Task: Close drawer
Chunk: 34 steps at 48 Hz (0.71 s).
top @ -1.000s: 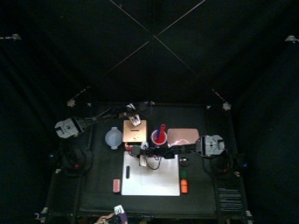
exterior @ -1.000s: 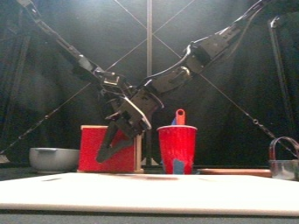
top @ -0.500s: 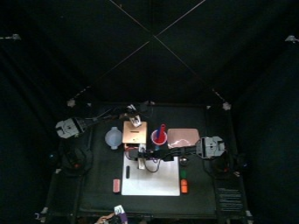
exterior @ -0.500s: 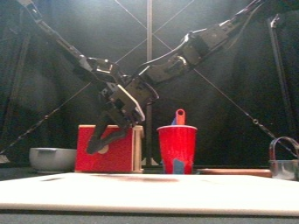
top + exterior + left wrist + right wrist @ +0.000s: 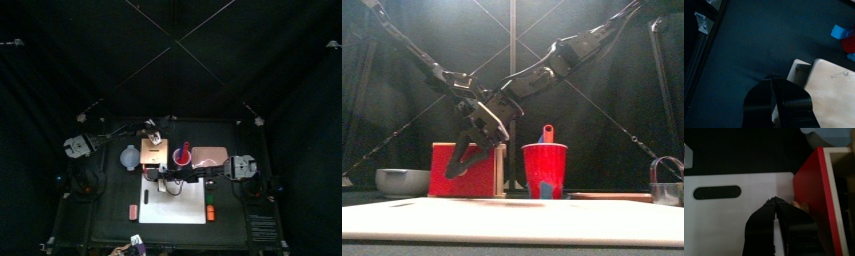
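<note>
The small cabinet (image 5: 154,150) stands left of the table's middle, tan on top and red on its front face (image 5: 452,178). In the left wrist view a pale lip, the drawer (image 5: 799,72), juts a little from the cabinet's edge. My left gripper (image 5: 771,78) is shut and empty, its tip just short of that lip at the cabinet's far side (image 5: 151,131). My right gripper (image 5: 774,200) is also shut. It hangs in front of the red face (image 5: 465,163), between the cabinet and the white sheet (image 5: 737,218).
A red cup (image 5: 544,171) with a handled tool in it stands right of the cabinet. A pink flat rectangle (image 5: 211,153) lies right of the cup. A pale bowl (image 5: 401,181) sits left of the cabinet, and a metal object (image 5: 667,182) stands at the far right.
My right arm has risen slightly and shifted left in front of the cabinet. The cabinet's red face sits a touch further left than before.
</note>
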Each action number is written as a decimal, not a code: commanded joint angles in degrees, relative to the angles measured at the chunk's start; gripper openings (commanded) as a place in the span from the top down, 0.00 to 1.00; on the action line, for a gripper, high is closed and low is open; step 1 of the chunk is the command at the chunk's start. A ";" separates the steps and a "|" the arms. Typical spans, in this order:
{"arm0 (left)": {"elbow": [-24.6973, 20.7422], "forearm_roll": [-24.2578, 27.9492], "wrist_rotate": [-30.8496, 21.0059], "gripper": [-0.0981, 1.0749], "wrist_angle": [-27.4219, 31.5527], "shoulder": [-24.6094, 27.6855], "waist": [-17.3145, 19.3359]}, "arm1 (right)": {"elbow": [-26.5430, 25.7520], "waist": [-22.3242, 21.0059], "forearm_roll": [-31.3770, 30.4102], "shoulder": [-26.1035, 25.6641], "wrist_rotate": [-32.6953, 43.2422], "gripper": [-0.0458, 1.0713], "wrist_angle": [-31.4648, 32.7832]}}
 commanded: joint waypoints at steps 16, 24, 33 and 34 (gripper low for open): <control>-0.70 -0.18 0.09 0.59 -0.53 0.26 -0.70 | -1.32 -2.72 -2.81 -3.08 0.26 0.91 0.79; -0.79 -0.18 0.09 0.59 -0.53 0.70 -0.88 | -1.93 -3.25 -4.39 -3.25 0.44 0.91 0.88; -0.79 -0.09 0.09 0.59 -0.53 0.70 -0.88 | -2.37 -3.87 -5.27 -3.25 0.53 0.91 1.14; -0.79 -0.09 0.09 0.59 -0.53 0.70 -0.88 | -2.55 -4.04 -5.27 -3.25 0.53 0.91 1.05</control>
